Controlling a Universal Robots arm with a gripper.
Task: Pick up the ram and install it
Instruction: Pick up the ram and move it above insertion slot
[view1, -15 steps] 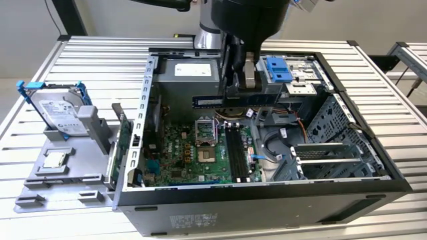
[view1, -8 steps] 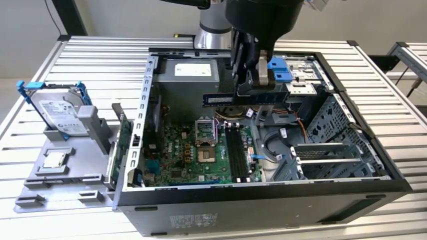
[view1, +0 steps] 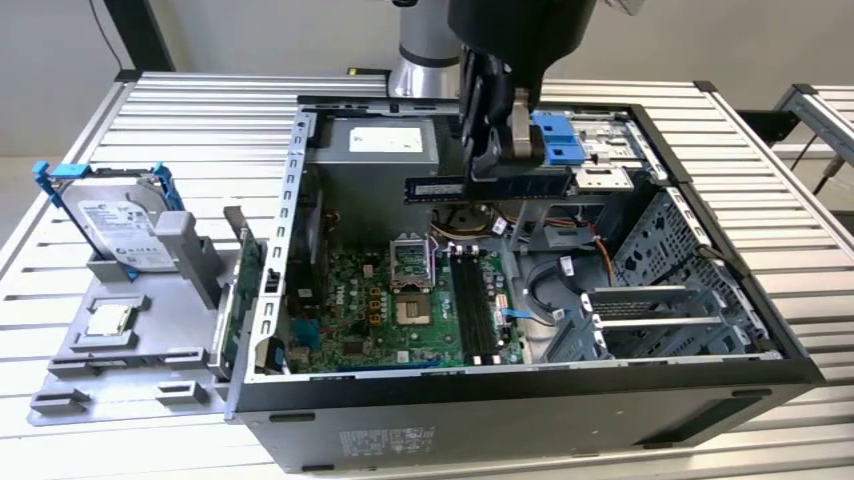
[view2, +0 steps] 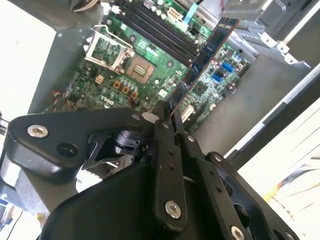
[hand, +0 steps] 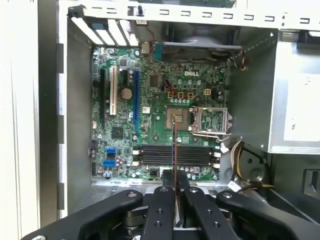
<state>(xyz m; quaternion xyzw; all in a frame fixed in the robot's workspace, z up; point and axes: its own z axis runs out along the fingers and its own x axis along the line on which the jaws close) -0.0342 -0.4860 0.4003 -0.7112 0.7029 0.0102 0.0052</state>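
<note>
In the exterior view 1 ram (view1: 434, 188) hangs over the open computer case (view1: 507, 420), pinched in the claw (view1: 497, 176), which hides its middle; the second wrist view shows its near part (view2: 207, 50) buried between 2 fingers (view2: 163, 145); the first wrist view shows it edge-on (hand: 174, 145).

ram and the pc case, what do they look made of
The ram looks like rigid dark blue-green circuit board, matte, black chips along it, likely fibreglass laminate. The case seems bare sheet metal, dull grey, with punched holes and folded edges.
</note>
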